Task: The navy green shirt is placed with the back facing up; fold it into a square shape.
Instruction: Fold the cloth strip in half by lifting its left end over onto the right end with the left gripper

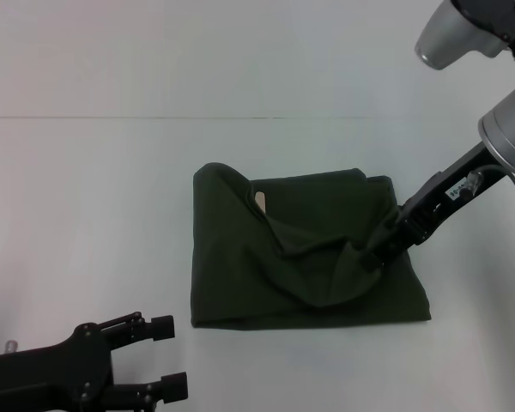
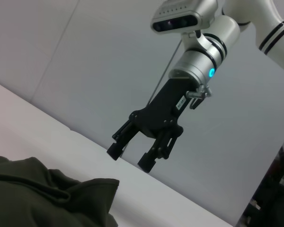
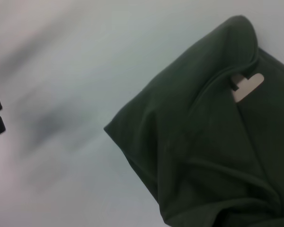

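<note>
Head view: the table (image 1: 86, 189) is the largest thing in sight, a plain white top with the shirt (image 1: 240, 275) lying near its middle. The shirt is already folded into a rough, nearly square bundle. Its long axis runs left to right, the far edge is somewhat narrower than the near edge, and loose wrinkles gather in the right half. A small pale tag (image 1: 260, 200) shows near the far left corner, where the top layer is turned back.

The right hand (image 1: 371, 251) reaches in from the right and ends in the wrinkled cloth right of the shirt's centre. From the head view its fingertips seem sunk in the folds. The left wrist view shows the right hand (image 2: 130, 158) with jaws parted and no cloth between them, poised just above the shirt (image 2: 47, 194). Judged state: released, not grasping.

The left hand (image 1: 167, 356) sits low at the near left, jaws spread and empty, just off the shirt's near left corner. The right wrist view shows the shirt (image 3: 203, 156) and tag (image 3: 248, 86), and a bit of dark gripper at its left edge.

The right hand is the nearer one, directly over the bunched area. The next move probably depends on that: the wrinkles lie under it and need flattening or a regrasp. Nothing else stands on the table to block either arm.
</note>
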You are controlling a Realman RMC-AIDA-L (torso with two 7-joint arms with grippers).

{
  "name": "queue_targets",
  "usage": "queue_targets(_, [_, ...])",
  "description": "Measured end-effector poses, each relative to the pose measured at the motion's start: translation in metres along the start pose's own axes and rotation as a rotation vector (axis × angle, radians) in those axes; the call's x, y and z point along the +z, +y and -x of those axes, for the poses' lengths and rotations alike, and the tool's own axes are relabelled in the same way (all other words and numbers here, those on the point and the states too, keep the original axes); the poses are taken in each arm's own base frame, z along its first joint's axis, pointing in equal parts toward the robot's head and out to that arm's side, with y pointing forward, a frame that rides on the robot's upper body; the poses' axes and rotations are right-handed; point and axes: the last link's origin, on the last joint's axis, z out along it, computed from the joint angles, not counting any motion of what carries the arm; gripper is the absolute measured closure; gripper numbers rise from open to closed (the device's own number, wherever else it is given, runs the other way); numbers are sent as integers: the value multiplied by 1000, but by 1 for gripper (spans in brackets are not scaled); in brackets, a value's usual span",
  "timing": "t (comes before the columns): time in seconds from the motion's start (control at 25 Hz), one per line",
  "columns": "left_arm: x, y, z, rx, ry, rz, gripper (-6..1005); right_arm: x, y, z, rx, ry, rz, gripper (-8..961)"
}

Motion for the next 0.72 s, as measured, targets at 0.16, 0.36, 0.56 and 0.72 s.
queue_targets(0.16, [0, 2, 3, -8, 5, 3, 59, 4, 3, -1, -29, 29, -1, 59])
queue_targets(0.36, [3, 4, 8, -11, 11, 1, 60, 13, 2, -5, -60, 46, 9, 58])
queue_targets(0.56, [3, 4, 7, -10, 19, 0, 60, 24, 1, -5, -76, 46, 17, 58])
queue_targets(0.72, [5, 4, 6, -12, 22, 8, 60, 26, 5, -1, -95, 27, 36, 59])
